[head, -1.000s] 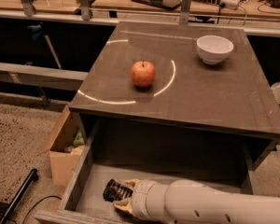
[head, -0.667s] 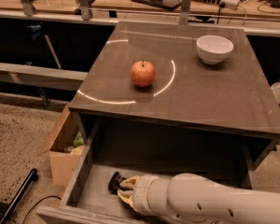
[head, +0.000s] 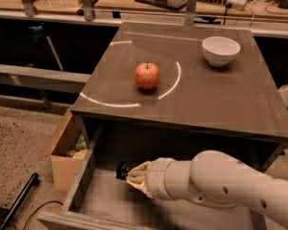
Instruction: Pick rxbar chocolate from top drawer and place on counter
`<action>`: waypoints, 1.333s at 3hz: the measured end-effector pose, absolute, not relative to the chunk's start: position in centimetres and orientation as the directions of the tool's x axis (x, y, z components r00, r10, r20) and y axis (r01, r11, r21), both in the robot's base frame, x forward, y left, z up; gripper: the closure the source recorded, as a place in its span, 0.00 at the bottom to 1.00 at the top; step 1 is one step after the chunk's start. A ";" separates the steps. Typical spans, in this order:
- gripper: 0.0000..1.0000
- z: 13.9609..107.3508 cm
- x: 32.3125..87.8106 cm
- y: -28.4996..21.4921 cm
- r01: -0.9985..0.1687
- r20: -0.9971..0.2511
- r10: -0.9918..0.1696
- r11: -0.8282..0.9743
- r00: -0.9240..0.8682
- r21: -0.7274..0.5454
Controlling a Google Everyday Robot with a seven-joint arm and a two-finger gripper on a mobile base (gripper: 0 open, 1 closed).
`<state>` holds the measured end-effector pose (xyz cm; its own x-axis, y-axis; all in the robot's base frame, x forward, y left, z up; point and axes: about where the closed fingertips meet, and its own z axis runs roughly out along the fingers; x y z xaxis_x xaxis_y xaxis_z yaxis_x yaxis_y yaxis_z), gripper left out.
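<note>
Black wrapper at my tips: the rxbar chocolate (head: 122, 169) pokes out leftward from my jaws. They sit low inside the open top drawer (head: 82, 178), towards its left side, and look clamped on the bar's near end. The bar seems to hang just clear of the grey floor, dark against the shadowed back of the drawer. So I judge the grasp made and the lift in hand.

Next comes the awkward bit. The tabletop (head: 221, 104) overhangs the back part of the drawer, but I'm already in front of its edge, so I can rise straight up, then swing over the edge. The landing spot wants picking too: red apple (head: 147, 75) inside the white arc (head: 170, 83), white bowl (head: 221, 50) at the far right. The bare front strip looks easiest for setting the bar down flat.
</note>
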<state>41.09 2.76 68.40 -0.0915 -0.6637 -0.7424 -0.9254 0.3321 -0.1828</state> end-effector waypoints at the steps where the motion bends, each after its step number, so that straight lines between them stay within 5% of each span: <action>1: 1.00 71.8 41.6 2.2 -0.930 -0.747 -0.662 0.305 -0.054 -0.203; 4: 1.00 83.1 44.5 -3.0 -0.933 -0.770 -0.638 0.291 -0.024 -0.212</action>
<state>44.46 -3.00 83.07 -0.0241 -0.6376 -0.7700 -0.9331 0.2907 -0.2116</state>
